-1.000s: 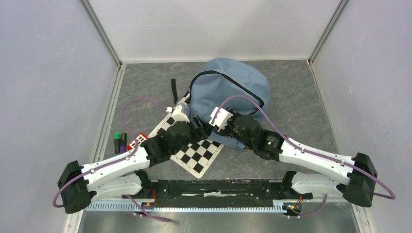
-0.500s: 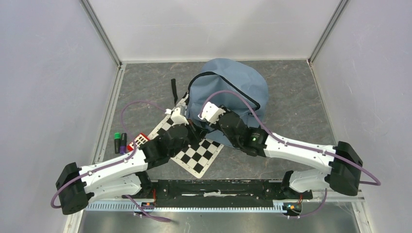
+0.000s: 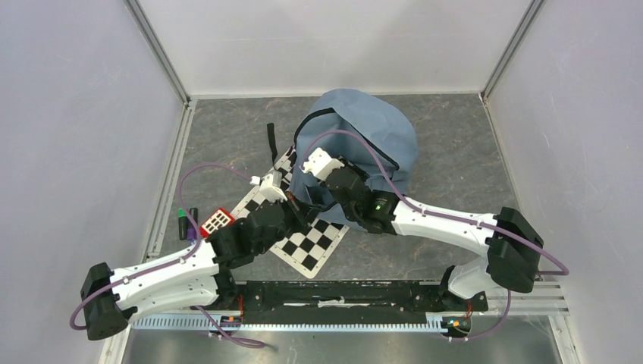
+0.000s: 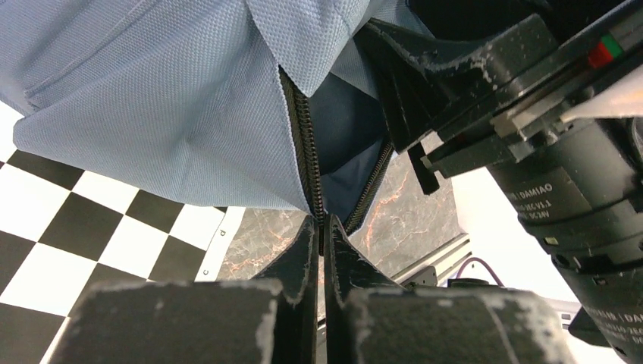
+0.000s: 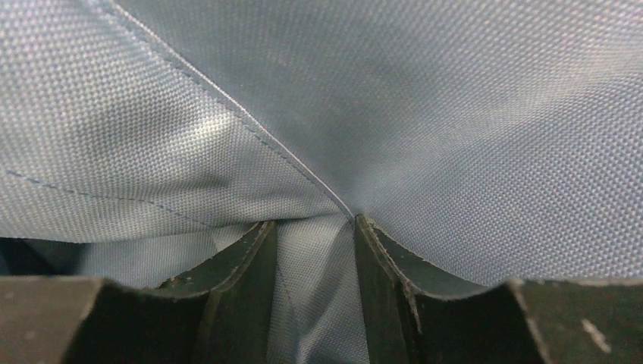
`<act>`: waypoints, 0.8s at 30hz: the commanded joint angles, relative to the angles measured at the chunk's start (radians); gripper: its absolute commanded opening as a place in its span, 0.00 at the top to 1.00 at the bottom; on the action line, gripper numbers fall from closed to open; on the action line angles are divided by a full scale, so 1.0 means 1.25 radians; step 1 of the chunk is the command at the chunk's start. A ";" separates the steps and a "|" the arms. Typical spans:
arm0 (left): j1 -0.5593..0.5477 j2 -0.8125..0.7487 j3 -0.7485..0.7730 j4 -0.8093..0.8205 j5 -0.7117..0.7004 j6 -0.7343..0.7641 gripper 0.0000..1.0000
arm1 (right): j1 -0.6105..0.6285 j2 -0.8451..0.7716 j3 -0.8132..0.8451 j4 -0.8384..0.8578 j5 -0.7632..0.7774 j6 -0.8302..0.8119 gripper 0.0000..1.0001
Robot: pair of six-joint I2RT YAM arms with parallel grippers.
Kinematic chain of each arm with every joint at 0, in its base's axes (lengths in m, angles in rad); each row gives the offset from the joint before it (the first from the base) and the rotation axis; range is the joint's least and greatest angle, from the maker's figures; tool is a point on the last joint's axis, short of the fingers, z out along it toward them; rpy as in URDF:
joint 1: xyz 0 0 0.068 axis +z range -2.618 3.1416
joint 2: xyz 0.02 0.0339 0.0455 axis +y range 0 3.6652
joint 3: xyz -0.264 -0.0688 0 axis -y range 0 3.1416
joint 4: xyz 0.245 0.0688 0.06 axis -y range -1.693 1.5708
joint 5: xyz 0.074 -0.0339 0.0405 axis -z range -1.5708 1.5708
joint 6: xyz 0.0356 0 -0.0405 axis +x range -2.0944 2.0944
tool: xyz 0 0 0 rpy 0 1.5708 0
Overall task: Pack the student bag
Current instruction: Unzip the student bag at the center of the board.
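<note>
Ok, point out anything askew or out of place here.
The checkerboard lies skewed, its far part under the slumped bag. Markers and a red block sit off at the table's left edge. No spill or damage shows.

Student bag (image 3: 371, 129) behind, seemingly overlapping, checkerboard (image 3: 303, 246).
</note>
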 commanded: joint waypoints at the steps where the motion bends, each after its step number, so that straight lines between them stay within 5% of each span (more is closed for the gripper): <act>1: -0.014 -0.038 -0.009 -0.059 -0.020 -0.018 0.98 | -0.032 0.000 0.040 0.001 -0.003 0.019 0.52; 7: -0.012 -0.025 -0.014 -0.060 -0.051 -0.003 0.98 | -0.032 -0.049 0.051 -0.061 -0.114 0.041 0.49; 17: -0.001 -0.012 0.028 -0.112 -0.064 0.036 0.98 | -0.027 -0.257 0.061 -0.188 -0.514 0.097 0.25; 24: 0.008 -0.006 0.044 -0.145 -0.061 0.069 0.96 | -0.027 -0.385 0.137 -0.223 -0.669 0.111 0.15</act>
